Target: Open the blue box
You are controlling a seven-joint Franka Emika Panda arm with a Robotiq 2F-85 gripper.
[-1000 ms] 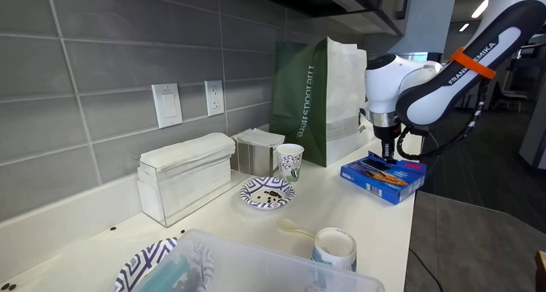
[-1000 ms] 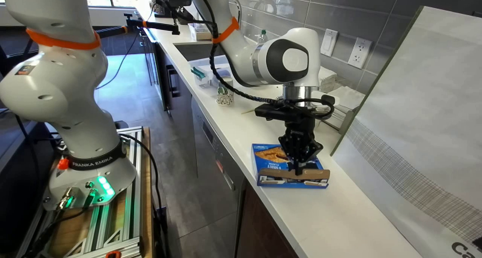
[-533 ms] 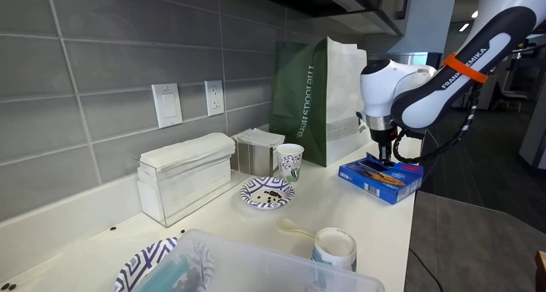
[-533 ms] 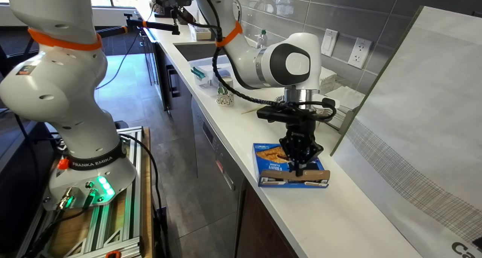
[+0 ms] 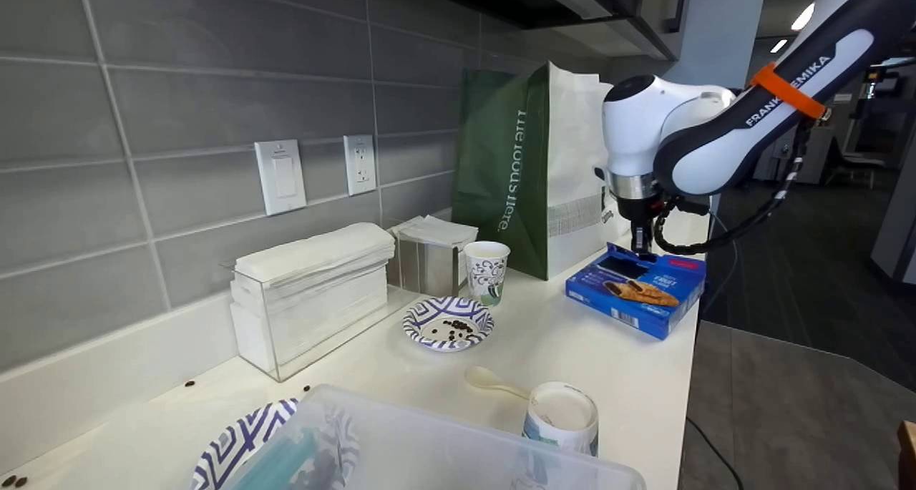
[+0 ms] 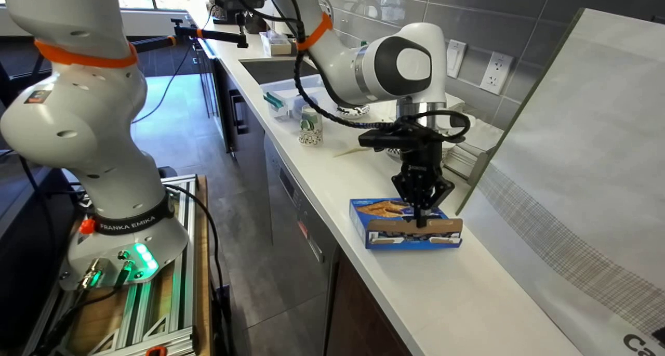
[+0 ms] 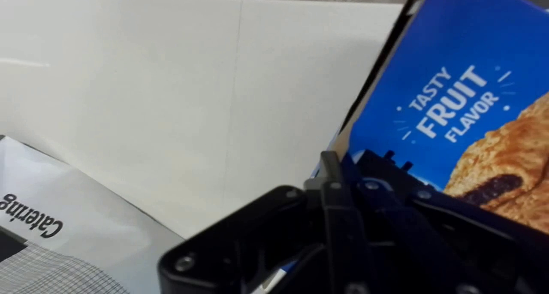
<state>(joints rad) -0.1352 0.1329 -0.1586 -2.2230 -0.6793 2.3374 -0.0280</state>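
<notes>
The blue box (image 5: 665, 284) lies on the white counter near its edge, with a fruit pastry picture on top. It also shows in an exterior view (image 6: 382, 209) and fills the right of the wrist view (image 7: 463, 40). Its end flap (image 6: 389, 226) stands up with the brown inside showing, and the end below it gapes dark. My gripper (image 6: 420, 222) points down at that flap, seen also in an exterior view (image 5: 642, 251). In the wrist view my gripper (image 7: 342, 156) is shut on the flap's edge. The box's open end looks slightly raised. The fingertips partly hide the flap.
A tall green paper bag (image 5: 501, 204) stands beside the box against the wall; its white side (image 7: 98, 208) shows in the wrist view. A paper bowl (image 5: 422, 338), a paper cup (image 5: 488, 268), a spoon (image 5: 486, 377) and a plastic bin (image 5: 429, 433) stand farther along the counter.
My gripper dips slightly, then rises. The flap and the box's open end have come up with it, and the box has shifted a little along the counter.
</notes>
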